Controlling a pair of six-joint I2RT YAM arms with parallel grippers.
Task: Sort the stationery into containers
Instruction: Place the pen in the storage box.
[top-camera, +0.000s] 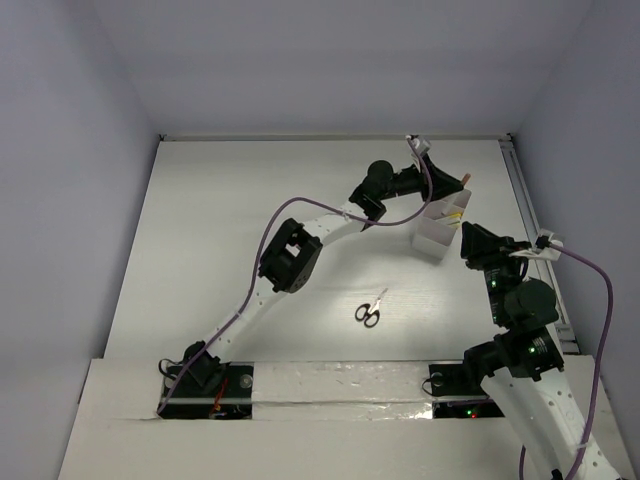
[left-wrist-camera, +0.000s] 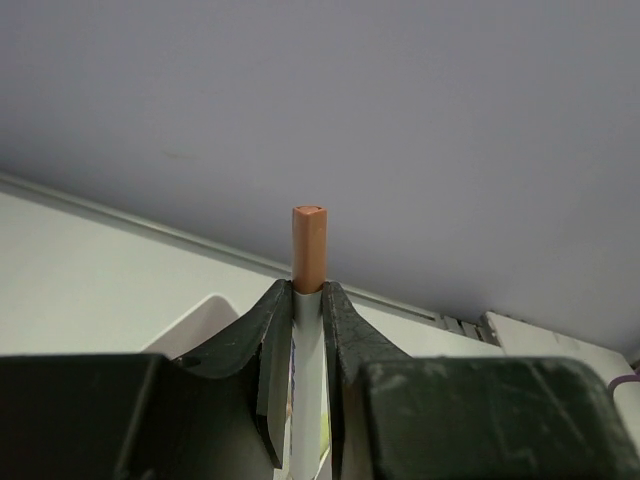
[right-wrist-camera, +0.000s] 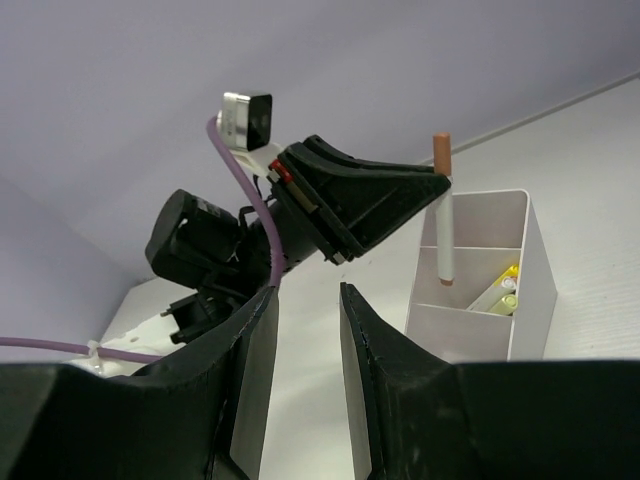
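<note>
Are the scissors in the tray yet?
No, the scissors lie on the bare table, apart from the tray.

White table (top-camera: 230, 230) is carrying two loose things. Black-handled scissors (top-camera: 369, 310) are lying flat near its middle, toward the near edge, blades pointing away and rightward. White divided container (top-camera: 440, 228) is standing upright farther back on the right, well apart from the scissors.
</note>
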